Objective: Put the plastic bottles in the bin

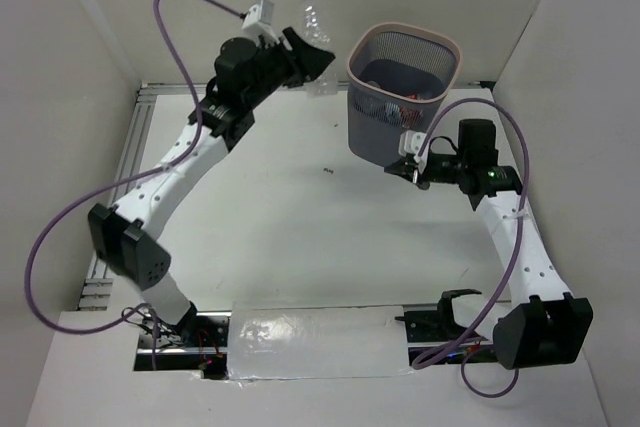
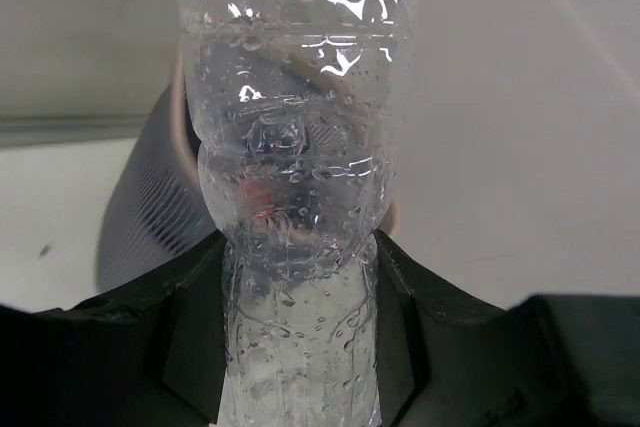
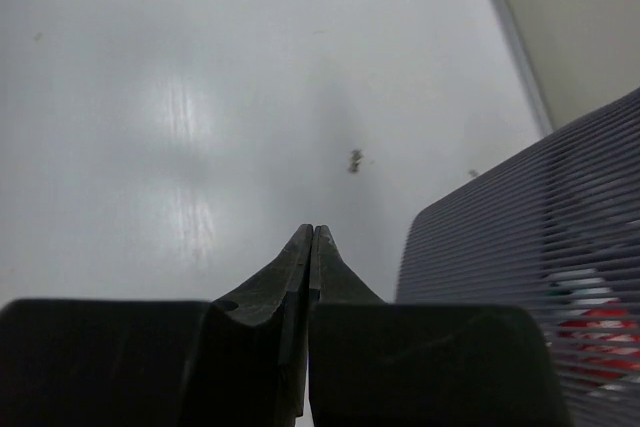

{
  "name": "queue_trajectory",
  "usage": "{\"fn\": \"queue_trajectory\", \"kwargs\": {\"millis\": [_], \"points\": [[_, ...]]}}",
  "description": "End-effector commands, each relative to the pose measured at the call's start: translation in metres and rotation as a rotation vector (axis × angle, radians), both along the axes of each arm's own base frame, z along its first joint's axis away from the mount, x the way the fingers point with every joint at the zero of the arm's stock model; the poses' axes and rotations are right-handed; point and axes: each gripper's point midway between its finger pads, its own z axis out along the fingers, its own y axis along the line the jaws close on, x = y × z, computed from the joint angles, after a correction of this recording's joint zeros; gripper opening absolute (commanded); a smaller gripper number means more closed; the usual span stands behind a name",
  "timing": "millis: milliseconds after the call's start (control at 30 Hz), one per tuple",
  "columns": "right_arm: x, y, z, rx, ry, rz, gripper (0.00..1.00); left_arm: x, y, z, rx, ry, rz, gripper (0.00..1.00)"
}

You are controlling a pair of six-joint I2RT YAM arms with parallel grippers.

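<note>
White perforated arm links, black joint housings, looping purple cables, tapered black fingers

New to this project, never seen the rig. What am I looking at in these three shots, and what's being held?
Two robot arms are bolted at the near edge of a white table. The wide picture comes from a fixed camera above and behind them. The other two come from small cameras on each wrist, looking out past the arm's own fingers.

The left pincer is shut on a clear, unlabelled bottle with a white cap, lifted beside the bin. Its wrist view shows that bottle close up, wet with droplets.

The right pincer is shut on nothing, raised beside the bin's near side. Its wrist view shows the closed fingers over bare table, with the mesh wall at right.

Something red shows inside the bin. Only a dark speck lies on the table.
</note>
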Motion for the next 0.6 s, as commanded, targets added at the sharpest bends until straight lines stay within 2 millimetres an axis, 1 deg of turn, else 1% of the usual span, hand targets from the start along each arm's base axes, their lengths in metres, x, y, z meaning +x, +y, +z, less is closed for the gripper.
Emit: {"fn": "queue_trajectory", "kwargs": {"millis": [0, 33, 67, 100, 133, 167, 200, 233, 267, 300, 333, 367, 400, 433, 467, 500, 533, 567], "points": [[-0.019, -0.001, -0.035, -0.051, 0.068, 0.019, 0.0, 0.018, -0.045, 0.037, -0.11, -0.135, -0.143, 0.03], [-0.021, -0.001, -0.042, -0.052, 0.086, 0.02, 0.0, 0.019, -0.048, 0.074, -0.163, -0.225, -0.159, 0.03], [-0.025, -0.002, -0.055, -0.058, 0.127, 0.011, 0.0, 0.032, -0.071, 0.058, -0.167, -0.207, -0.183, 0.03], [-0.028, 0.0, -0.057, -0.058, 0.12, 0.021, 0.0, 0.039, -0.078, 0.062, -0.181, -0.224, -0.174, 0.03], [-0.03, 0.0, -0.062, -0.055, 0.142, 0.017, 0.0, 0.041, -0.079, 0.091, -0.225, -0.295, -0.148, 0.03], [-0.033, 0.0, -0.069, -0.052, 0.172, 0.014, 0.0, 0.061, -0.093, 0.067, -0.203, -0.273, -0.136, 0.03], [-0.037, 0.002, -0.07, -0.053, 0.172, 0.023, 0.0, 0.064, -0.1, 0.07, -0.22, -0.29, -0.125, 0.04], [-0.037, 0.002, -0.07, -0.053, 0.172, 0.023, 0.0, 0.071, -0.1, 0.073, -0.235, -0.308, -0.105, 0.06], [-0.04, 0.002, -0.073, -0.053, 0.175, 0.023, 0.0, 0.069, -0.105, 0.085, -0.273, -0.345, -0.082, 0.08], [-0.042, 0.002, -0.078, -0.054, 0.188, 0.023, 0.0, 0.078, -0.103, 0.081, -0.27, -0.347, -0.043, 0.13], [-0.043, 0.002, -0.076, -0.054, 0.18, 0.023, 0.0, 0.085, -0.114, 0.067, -0.26, -0.338, -0.027, 0.21], [-0.045, 0.002, -0.081, -0.052, 0.204, 0.02, 0.0, 0.089, -0.114, 0.07, -0.239, -0.378, 0.018, 0.25], [-0.049, 0.001, -0.085, -0.052, 0.21, 0.02, 0.0, 0.087, -0.124, 0.065, -0.224, -0.375, 0.024, 0.31], [-0.05, 0.001, -0.084, -0.051, 0.197, 0.02, 0.02, 0.093, -0.125, 0.059, -0.2, -0.378, 0.042, 0.4], [-0.051, -0.001, -0.084, -0.046, 0.202, 0.007, 0.04, 0.096, -0.134, 0.049, -0.169, -0.378, 0.059, 0.58], [-0.052, -0.001, -0.089, -0.042, 0.217, 0.002, 0.07, 0.096, -0.142, 0.039, -0.146, -0.369, 0.05, 0.64], [-0.051, -0.001, -0.085, -0.04, 0.193, 0.002, 0.19, 0.099, -0.144, 0.031, -0.122, -0.363, 0.052, 0.69], [-0.053, -0.001, -0.089, -0.037, 0.214, -0.003, 0.3, 0.103, -0.141, 0.028, -0.109, -0.356, 0.077, 0.74]]}}
